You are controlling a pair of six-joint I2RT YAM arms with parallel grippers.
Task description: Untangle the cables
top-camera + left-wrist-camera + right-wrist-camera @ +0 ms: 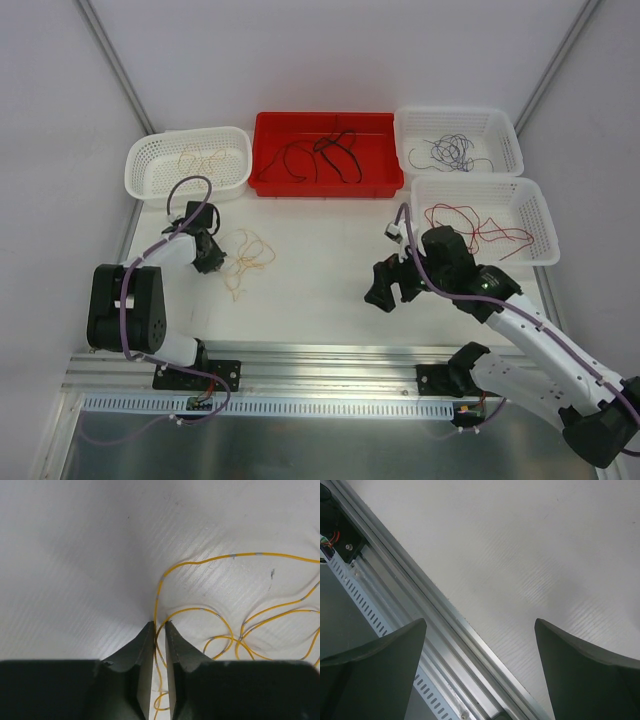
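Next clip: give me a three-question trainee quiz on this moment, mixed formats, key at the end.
1. True or false: the right gripper is open, with nothing between its fingers.
2. Multiple choice: which cable runs between the fingers of the left gripper? A. a red one B. a yellow one C. a black one
3. Fill in: the black cables lie in the ___ bin.

Key
1. True.
2. B: the yellow cable, which otherwise lies loose on the table.
3. Red: they lie in the red bin.
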